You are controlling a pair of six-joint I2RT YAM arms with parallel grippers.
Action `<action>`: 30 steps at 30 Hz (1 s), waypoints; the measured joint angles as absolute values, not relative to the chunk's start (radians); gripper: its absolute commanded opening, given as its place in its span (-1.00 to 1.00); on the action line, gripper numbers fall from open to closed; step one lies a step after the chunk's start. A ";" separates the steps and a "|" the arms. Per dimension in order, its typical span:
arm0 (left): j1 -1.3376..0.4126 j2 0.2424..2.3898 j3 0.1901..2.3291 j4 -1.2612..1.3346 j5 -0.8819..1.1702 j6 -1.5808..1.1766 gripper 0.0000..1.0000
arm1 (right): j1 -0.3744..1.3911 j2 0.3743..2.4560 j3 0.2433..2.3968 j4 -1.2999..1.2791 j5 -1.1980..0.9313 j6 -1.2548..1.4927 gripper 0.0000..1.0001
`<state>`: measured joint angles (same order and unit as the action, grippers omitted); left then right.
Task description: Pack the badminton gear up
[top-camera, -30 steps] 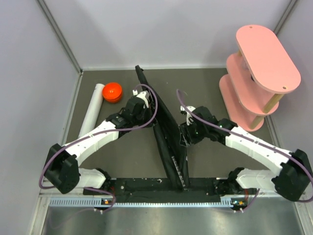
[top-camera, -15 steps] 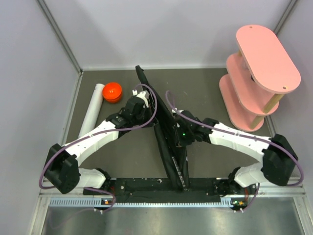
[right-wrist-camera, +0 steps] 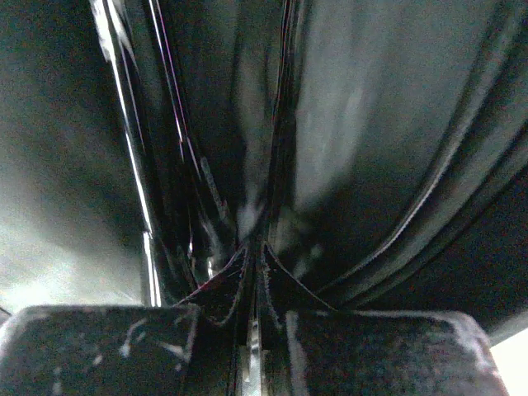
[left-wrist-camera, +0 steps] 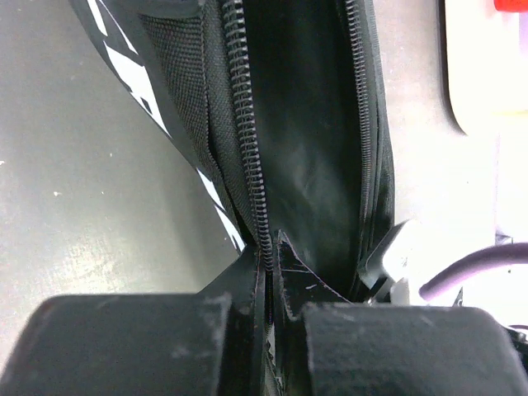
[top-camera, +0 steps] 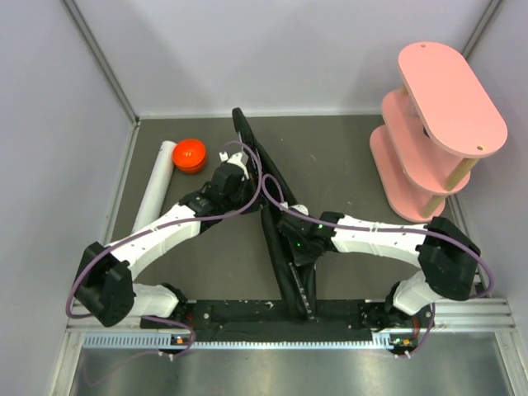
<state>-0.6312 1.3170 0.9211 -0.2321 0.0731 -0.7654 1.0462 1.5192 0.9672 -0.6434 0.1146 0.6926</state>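
The black racket-shaped bag (top-camera: 285,235) lies slantwise across the table, its narrow end toward the back wall. My left gripper (top-camera: 241,171) is shut on the bag's open zipper edge (left-wrist-camera: 247,148) near the bag's middle; the left wrist view shows the jaws (left-wrist-camera: 271,252) pinching the zipper tape, with the dark inside of the bag (left-wrist-camera: 305,124) beyond. My right gripper (top-camera: 289,237) is further toward the near edge and is shut on a fold of its shiny black fabric (right-wrist-camera: 254,247). A long white tube (top-camera: 155,188) lies at the left with an orange round cap (top-camera: 190,154) beside its far end.
A pink tiered oval shelf (top-camera: 437,124) stands at the back right. The grey walls close in at the left and back. The black bar (top-camera: 247,312) between the arm bases runs along the near edge.
My right arm has swung left onto the bag and its gripper has closed on the fabric. The bag's upper end has shifted slightly. The left arm has held still.
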 measured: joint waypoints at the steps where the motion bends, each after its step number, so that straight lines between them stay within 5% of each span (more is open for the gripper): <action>1: -0.631 1.317 0.921 -0.232 0.067 -0.767 -1.00 | 1.053 1.515 0.958 -0.654 0.111 0.693 -1.00; 23: -0.636 1.298 0.920 -0.223 -0.010 -0.778 -1.00 | 1.085 1.239 0.718 -0.779 -0.096 0.692 -1.00; 30: -0.634 1.299 0.919 -0.210 0.003 -0.757 -1.00 | 1.086 1.117 0.781 -0.838 -0.069 0.656 -0.37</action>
<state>-0.6338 1.2987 0.9188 -0.2096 0.0032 -0.7570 1.0859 1.1172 0.7811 -0.8375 -0.0689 0.6559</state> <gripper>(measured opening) 0.022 0.202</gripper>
